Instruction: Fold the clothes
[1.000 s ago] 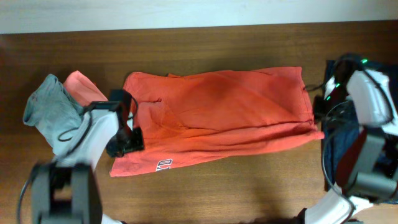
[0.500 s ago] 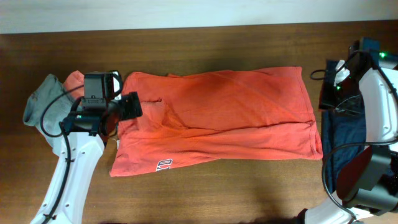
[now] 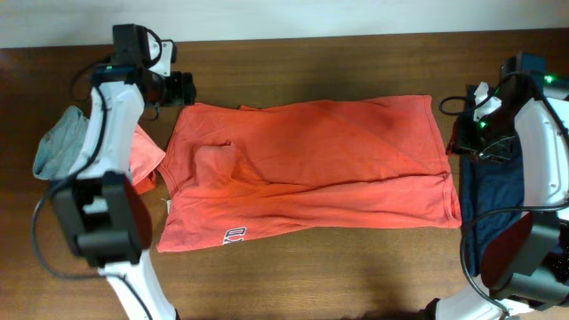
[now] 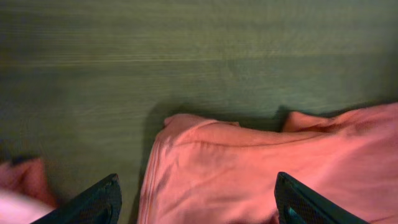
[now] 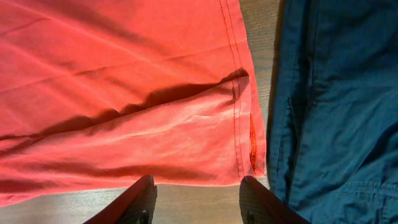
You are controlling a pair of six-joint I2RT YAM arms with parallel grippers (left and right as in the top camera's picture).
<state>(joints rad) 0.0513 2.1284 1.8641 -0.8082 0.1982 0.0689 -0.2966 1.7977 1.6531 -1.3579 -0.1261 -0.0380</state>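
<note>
A coral-orange T-shirt (image 3: 311, 169) lies spread flat across the table, with a small white print near its front left hem. My left gripper (image 3: 184, 89) is open and empty, just above the shirt's back left corner (image 4: 205, 134). My right gripper (image 3: 455, 142) is open and empty at the shirt's right edge (image 5: 239, 118), beside a navy garment (image 3: 493, 200) that also shows in the right wrist view (image 5: 336, 106). A grey-teal piece (image 3: 62, 142) and a second coral piece (image 3: 142, 156) lie at the left.
The wooden table (image 3: 311, 62) runs to a white wall at the back. The navy garment lies on the table's right side under the right arm. The left arm reaches along the table's left side over the grey-teal piece.
My left gripper has swung from the shirt's left edge back to its back left corner. The shirt's left side now lies flat and uncovered. The right arm has barely moved.
</note>
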